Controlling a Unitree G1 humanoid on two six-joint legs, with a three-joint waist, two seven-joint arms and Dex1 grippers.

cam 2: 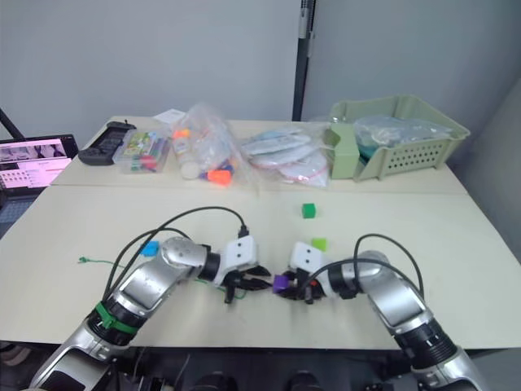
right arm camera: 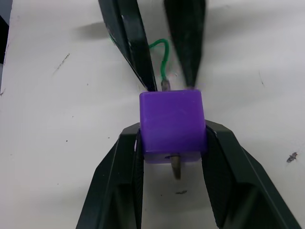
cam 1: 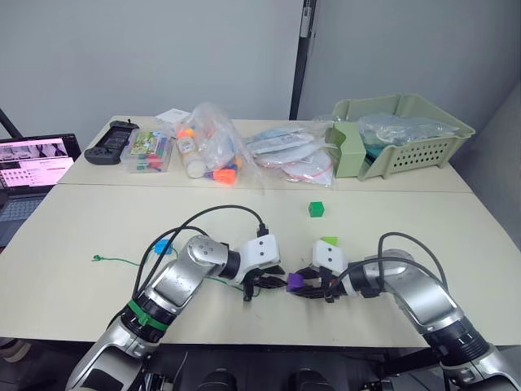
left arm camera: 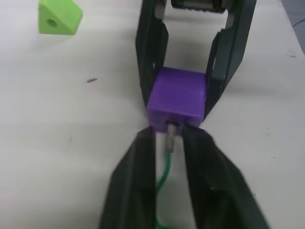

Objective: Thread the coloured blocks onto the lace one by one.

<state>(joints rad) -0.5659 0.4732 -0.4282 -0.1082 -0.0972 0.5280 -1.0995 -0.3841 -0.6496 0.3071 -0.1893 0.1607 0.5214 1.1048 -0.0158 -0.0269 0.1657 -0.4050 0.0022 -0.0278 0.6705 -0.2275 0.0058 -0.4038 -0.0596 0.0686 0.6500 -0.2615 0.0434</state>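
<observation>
Nearest you, the right gripper (right arm camera: 171,143) clamps the purple block (right arm camera: 171,125) by its side faces at the table's (cam 1: 98,228) front edge, while the left gripper (left arm camera: 167,143) opens around the lace's (left arm camera: 162,179) stiff pale tip, already poking through the block's far side. The block looks light, hard and slick, so keep a firm square squeeze; take the limp green lace only by that rigid tip. The pale tabletop is smooth, with two loose green blocks (cam 1: 317,209) beyond and clutter at the back.

A lab or office: pale worktables (cam 1: 98,220), laptop (cam 1: 28,175), green supply basket (cam 1: 407,134), bagged parts (cam 1: 216,151).
</observation>
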